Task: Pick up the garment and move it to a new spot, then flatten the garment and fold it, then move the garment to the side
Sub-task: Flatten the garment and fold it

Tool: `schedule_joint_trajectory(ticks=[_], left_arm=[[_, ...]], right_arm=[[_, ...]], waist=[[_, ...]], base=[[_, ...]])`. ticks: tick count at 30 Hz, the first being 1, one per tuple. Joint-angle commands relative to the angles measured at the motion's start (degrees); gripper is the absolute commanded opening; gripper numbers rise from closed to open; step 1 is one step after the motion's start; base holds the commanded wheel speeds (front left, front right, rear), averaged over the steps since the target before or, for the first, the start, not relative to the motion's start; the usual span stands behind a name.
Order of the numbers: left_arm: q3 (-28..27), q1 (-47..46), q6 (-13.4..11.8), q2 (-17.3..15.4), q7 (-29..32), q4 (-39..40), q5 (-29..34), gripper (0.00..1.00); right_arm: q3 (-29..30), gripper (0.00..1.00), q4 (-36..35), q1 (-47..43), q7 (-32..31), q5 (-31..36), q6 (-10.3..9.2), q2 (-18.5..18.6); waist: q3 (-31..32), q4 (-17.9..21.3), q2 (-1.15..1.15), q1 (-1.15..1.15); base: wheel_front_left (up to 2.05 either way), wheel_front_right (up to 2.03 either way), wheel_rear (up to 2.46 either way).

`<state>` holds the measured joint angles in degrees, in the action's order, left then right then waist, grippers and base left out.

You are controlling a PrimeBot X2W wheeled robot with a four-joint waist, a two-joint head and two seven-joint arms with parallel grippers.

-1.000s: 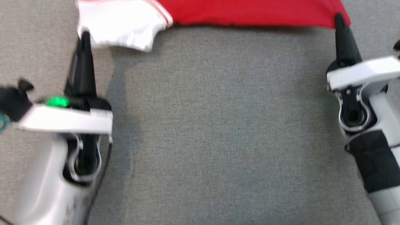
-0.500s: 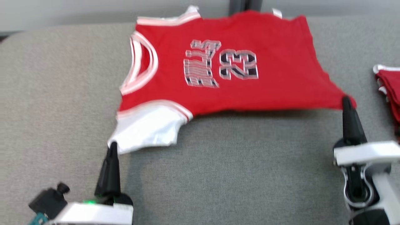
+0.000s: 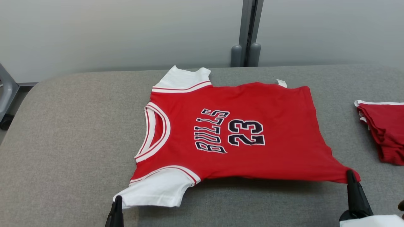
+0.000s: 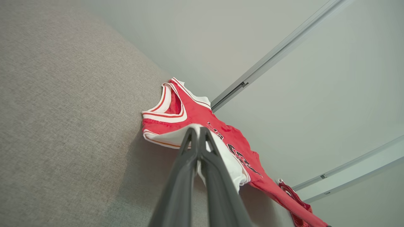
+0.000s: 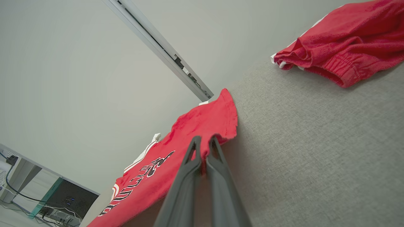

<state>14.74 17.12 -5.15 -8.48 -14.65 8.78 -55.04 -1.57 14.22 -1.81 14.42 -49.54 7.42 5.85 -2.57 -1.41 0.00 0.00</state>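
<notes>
Cloth on cloth
The jersey (image 3: 284, 142) is made of soft matt cloth; the table (image 3: 69, 132) is covered with rough grey fabric.

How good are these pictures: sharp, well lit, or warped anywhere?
Head view: sharp and evenly lit, lettering on the jersey crisp, a soft shadow under its lifted near edge. Left wrist view: scene steeply tilted, left claw looming large and slightly soft near the lens. Right wrist view: same tilt, right claw oversized, cloth texture of the other red garment clear.
</notes>
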Motion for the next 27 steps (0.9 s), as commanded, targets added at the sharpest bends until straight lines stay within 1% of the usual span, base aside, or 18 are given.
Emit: schedule_joint_trajectory(ticks=[1,7,13,19,27], left_arm=[[-0.3,1.3,-0.4,-0.3,0.0,1.0,-0.5,0.0],[0.2,5.2,-1.5,-0.9,0.5,4.2,-0.2,0.0],[1.4,3.9,-1.3,-1.2,1.1,3.8,0.8,0.0],[2.2,1.8,-0.9,-0.9,1.5,1.8,1.1,0.0],[3.4,-2.2,0.1,-1.3,2.3,-2.1,2.3,0.0]], right_arm=[[0.4,0.0,-0.8,-1.5,-0.5,0.2,0.13,0.0],[2.2,0.0,-4.5,-7.1,-2.9,0.9,0.13,-1.2],[3.2,0.0,-5.5,-8.6,-5.3,1.5,0.13,-2.2],[2.8,0.0,-2.7,-7.4,-6.1,1.7,0.13,-2.6],[1.6,0.0,4.2,-4.8,-5.6,0.4,0.13,-2.8]], waist=[[0.9,0.5,0.0,0.0],[2.5,1.2,0.0,0.0],[3.2,1.8,0.0,0.0],[3.8,2.2,0.0,0.0],[3.9,2.2,0.0,0.0]], base=[[0.0,0.0,0.0],[0.0,0.0,0.0],[0.0,0.0,0.0],[0.0,0.0,0.0],[0.0,0.0,0.0]])
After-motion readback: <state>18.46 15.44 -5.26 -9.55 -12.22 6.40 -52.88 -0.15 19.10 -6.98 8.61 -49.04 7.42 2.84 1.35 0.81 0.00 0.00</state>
